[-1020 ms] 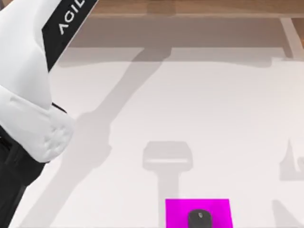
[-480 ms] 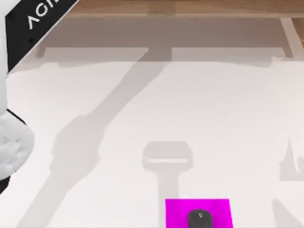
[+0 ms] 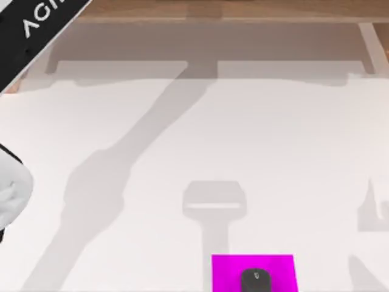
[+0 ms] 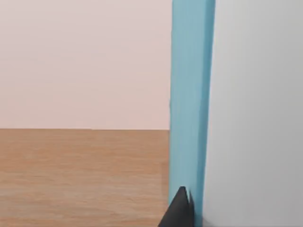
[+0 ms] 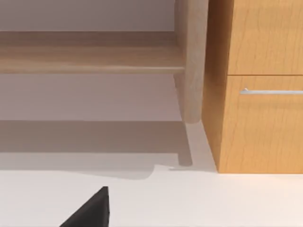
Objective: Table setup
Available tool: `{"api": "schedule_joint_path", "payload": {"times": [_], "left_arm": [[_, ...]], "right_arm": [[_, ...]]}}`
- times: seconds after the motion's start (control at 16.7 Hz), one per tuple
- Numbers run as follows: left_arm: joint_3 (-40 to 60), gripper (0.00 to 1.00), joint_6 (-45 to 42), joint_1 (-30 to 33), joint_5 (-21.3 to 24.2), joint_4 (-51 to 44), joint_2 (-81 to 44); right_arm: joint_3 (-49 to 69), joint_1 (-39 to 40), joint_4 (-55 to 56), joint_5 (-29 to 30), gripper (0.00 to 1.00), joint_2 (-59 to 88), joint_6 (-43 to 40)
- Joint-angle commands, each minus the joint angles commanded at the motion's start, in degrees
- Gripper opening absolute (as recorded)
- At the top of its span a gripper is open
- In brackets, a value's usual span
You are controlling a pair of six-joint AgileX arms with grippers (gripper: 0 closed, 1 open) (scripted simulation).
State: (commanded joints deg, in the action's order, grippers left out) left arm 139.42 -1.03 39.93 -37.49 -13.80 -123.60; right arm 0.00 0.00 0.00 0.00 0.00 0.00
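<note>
The white table (image 3: 255,140) spans most of the top view. At its left edge, my left arm (image 3: 12,191) shows as a white link, with a black link crossing the upper left corner. A dark tip of my left gripper (image 4: 177,213) sits against a tall light-blue edge (image 4: 189,94) in the left wrist view. A dark tip of my right gripper (image 5: 90,213) hangs over the table's far part (image 5: 213,198) in the right wrist view.
A magenta pad (image 3: 225,271) lies at the near edge, with a dark mouse (image 3: 255,281) on it. A light-brown wooden frame (image 3: 243,9) runs along the far side. A wooden cabinet (image 5: 260,85) with a metal handle stands on the table, at its far right.
My left arm has swung out toward the left edge of the top view, uncovering the left part of the table. The pad and mouse have not moved.
</note>
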Motion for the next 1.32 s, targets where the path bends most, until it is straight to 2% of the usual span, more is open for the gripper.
{"api": "schedule_joint_path", "payload": {"times": [0.18,0.36,0.66,0.96,1.14,1.32], "left_arm": [[-1.81,0.00,-0.68,-3.93,3.94,4.91,1.98],[-6.52,0.00,-2.46,-12.50,10.99,15.20,4.68],[-19.67,0.00,-8.02,-33.05,26.72,40.44,9.06],[-36.38,0.00,-17.88,-53.59,43.23,64.47,12.24],[-47.07,0.00,-26.09,-64.79,51.53,73.48,13.77],[-58.27,0.00,-36.13,-74.75,57.86,77.26,14.59]], "right_arm": [[0.00,0.00,0.00,0.00,1.00,0.00,0.00],[0.00,0.00,0.00,0.00,1.00,0.00,0.00],[0.00,0.00,0.00,0.00,1.00,0.00,0.00],[0.00,0.00,0.00,0.00,1.00,0.00,0.00],[0.00,0.00,0.00,0.00,1.00,0.00,0.00],[0.00,0.00,0.00,0.00,1.00,0.00,0.00]]}}
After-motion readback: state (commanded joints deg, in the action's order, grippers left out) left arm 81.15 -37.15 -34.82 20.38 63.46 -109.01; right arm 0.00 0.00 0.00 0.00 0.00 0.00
